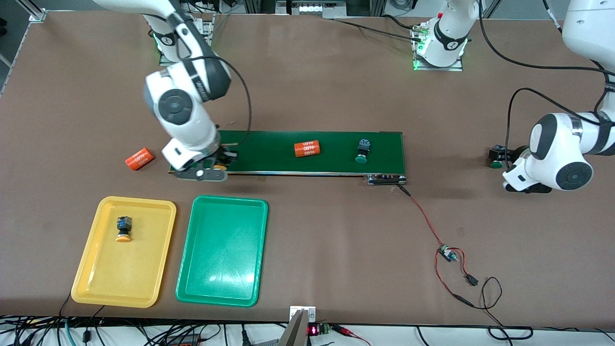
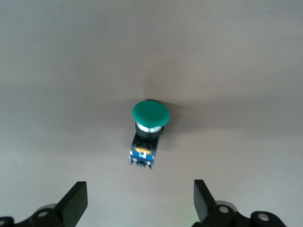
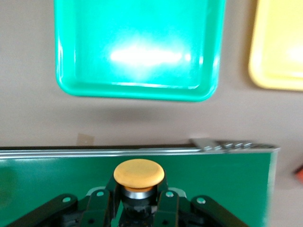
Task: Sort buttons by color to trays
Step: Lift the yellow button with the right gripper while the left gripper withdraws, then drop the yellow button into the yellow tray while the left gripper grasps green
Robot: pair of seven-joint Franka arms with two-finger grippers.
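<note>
My right gripper (image 1: 217,162) (image 3: 137,201) is shut on an orange-capped button (image 1: 220,167) (image 3: 138,174) at the right arm's end of the belt. Another orange button (image 1: 124,228) lies in the yellow tray (image 1: 144,269) (image 3: 279,47). The green tray (image 1: 221,254) (image 3: 137,28) beside it holds nothing. One green button (image 1: 363,150) lies on the belt. A second green button (image 1: 496,164) (image 2: 150,113) lies on the table off the left arm's end of the belt. My left gripper (image 1: 502,155) (image 2: 140,203) hangs open just over it, with nothing between its fingers (image 2: 75,203).
The dark-green conveyor belt (image 1: 269,154) (image 3: 47,175) runs across the table's middle. An orange numbered cylinder (image 1: 307,148) lies on it, another (image 1: 139,158) on the table past its right-arm end. A red-and-black cable with a small board (image 1: 448,253) trails from the belt toward the front camera.
</note>
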